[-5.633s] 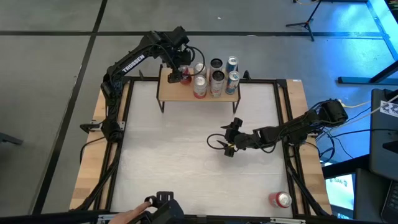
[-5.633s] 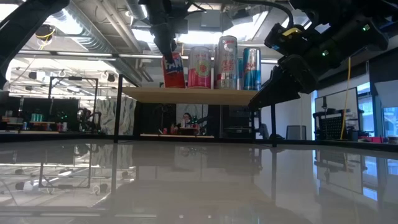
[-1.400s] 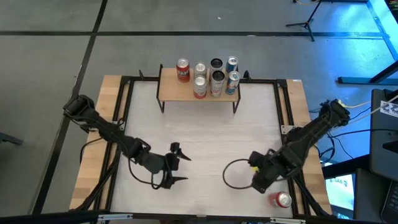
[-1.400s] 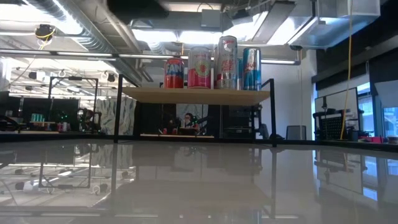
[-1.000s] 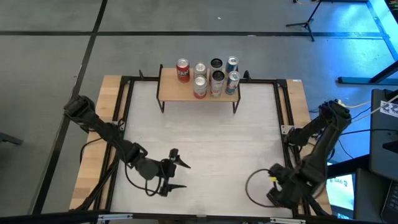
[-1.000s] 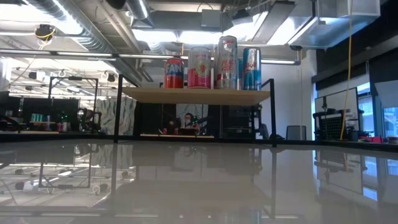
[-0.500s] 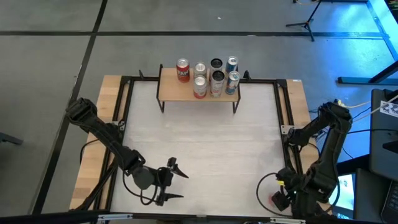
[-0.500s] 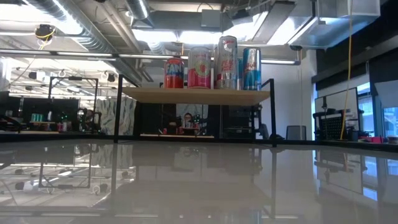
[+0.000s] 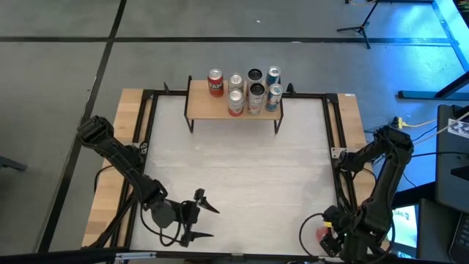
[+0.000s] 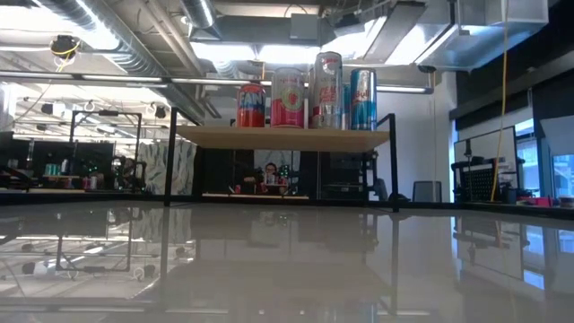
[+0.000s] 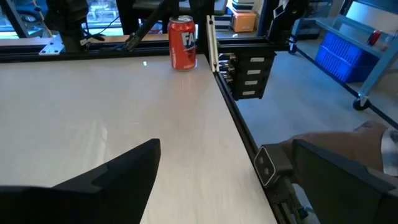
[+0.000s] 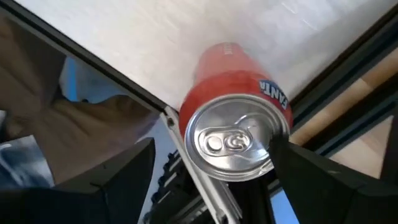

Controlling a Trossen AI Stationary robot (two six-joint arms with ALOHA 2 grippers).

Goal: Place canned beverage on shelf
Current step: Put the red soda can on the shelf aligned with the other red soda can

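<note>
Fingers of the right end effector (image 12: 205,165) stand spread on either side of a red can (image 12: 237,124) at the worktop's (image 9: 242,169) near right corner, not yet clamping it. The left end effector (image 9: 199,217), open too, hovers near the front edge. Seven cans (image 9: 245,88) stand on the shelf (image 9: 205,106) at the far edge.
</note>
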